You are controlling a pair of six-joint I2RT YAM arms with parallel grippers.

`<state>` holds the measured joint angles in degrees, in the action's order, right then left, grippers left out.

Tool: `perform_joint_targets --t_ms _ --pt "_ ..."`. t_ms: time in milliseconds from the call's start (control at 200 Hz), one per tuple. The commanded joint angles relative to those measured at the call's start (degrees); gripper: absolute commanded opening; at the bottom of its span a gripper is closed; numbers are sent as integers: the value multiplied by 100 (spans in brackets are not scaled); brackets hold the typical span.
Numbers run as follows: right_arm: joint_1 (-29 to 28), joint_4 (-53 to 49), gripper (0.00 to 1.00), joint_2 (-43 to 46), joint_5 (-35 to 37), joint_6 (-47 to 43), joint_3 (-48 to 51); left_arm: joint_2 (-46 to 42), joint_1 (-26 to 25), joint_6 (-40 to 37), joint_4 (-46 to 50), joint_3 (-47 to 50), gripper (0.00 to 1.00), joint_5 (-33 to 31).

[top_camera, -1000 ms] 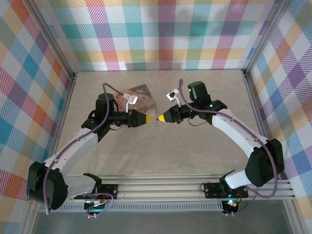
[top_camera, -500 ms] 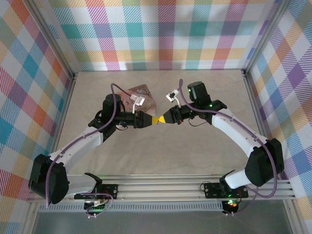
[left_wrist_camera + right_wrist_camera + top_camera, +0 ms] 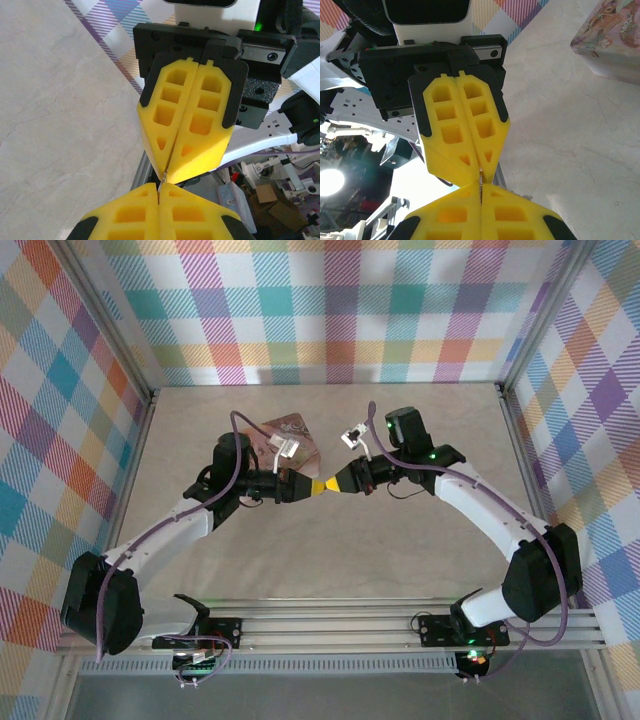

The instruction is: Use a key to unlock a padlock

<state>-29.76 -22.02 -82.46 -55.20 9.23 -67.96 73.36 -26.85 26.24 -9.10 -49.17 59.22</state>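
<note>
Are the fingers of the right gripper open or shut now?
Shut. On the right gripper, the yellow fingers meet along one seam, pinching a thin metal sliver at the tips.

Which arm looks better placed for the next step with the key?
Left, probably: it seems to be taking over a thin sliver, likely the key, from the shut right gripper, tip to tip with it. It could push or turn.

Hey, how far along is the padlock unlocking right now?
Not done yet: the left gripper and right gripper meet tip to tip, both shut. In hand: a thin sliver, likely the key, sits between the right fingers. Left: insertion into the padlock can't be confirmed; the turn is not yet done.
</note>
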Motion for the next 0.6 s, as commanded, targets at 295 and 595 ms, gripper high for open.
perform_joint_targets --t_ms 295,595 --pt "260 517 46 122 452 505 19 -34 195 -574 696 -74 0 -2" --pt "470 267 51 111 1525 658 7 -281 453 -861 1149 -48 0 -302"
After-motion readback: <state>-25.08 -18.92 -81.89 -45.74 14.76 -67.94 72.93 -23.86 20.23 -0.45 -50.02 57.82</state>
